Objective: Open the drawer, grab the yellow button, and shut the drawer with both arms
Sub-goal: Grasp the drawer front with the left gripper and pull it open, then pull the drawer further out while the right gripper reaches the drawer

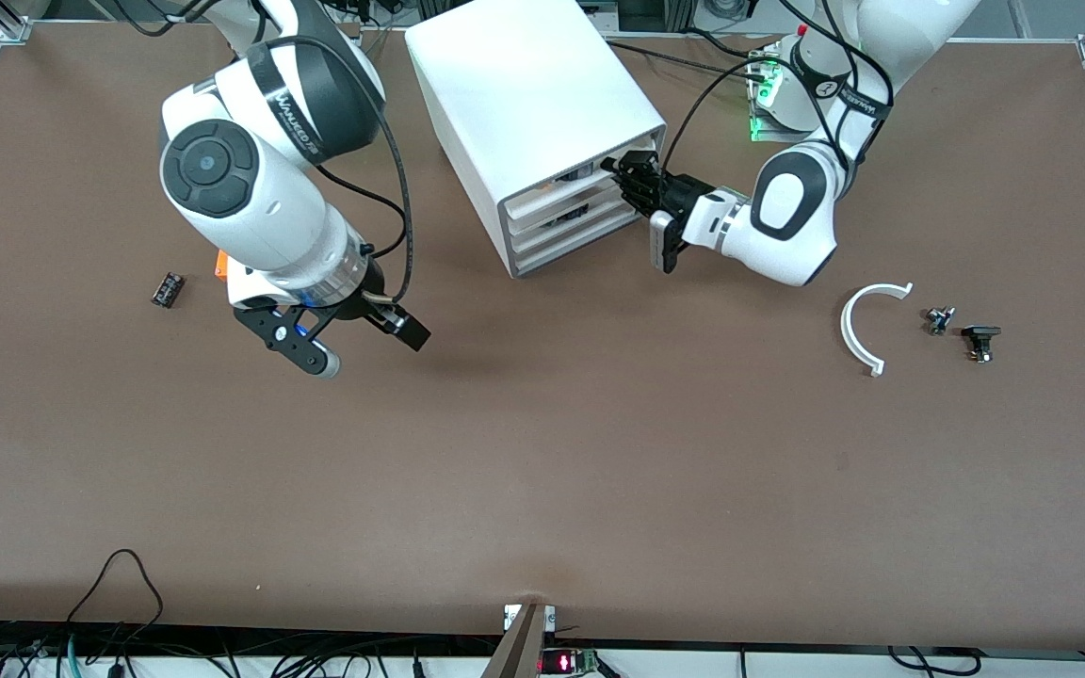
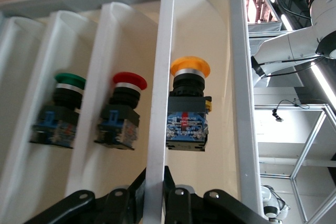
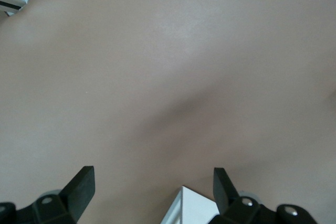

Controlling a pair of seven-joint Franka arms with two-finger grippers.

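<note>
Toward the right arm's end of the table point(image 1: 542, 490) we see a small black part point(image 1: 167, 288) lying alone, well clear of the table's edge. Just beside it hangs the right gripper point(image 1: 345, 347), up over bare tabletop with its jaws spread wide and nothing between them; its wrist view shows the two fingertips point(image 3: 81, 184) far apart above plain brown surface, and an orange object point(image 1: 220, 265) peeks out at the arm's wrist, mostly hidden. The right arm is moving slowly there.

At the middle stands the white drawer cabinet point(image 1: 533, 122), its front turned toward the left arm's end of the table. The left gripper point(image 1: 625, 177) is at the top drawer's front, jaws clamped on the white drawer front point(image 2: 157, 129), whose edge runs straight down between the fingers. In that wrist view we look into three drawers: the orange button point(image 2: 188, 106) sits in the one being gripped, a red button point(image 2: 121, 111) in the next, a green button point(image 2: 60, 111) in the third. How far the top drawer stands out we cannot tell for sure; it seems barely opened.

Toward the left arm's end lie a white curved piece point(image 1: 863, 325), a small metal part point(image 1: 939, 319) and a black part point(image 1: 979, 341), near one another but apart, with broad bare table nearer the camera.
</note>
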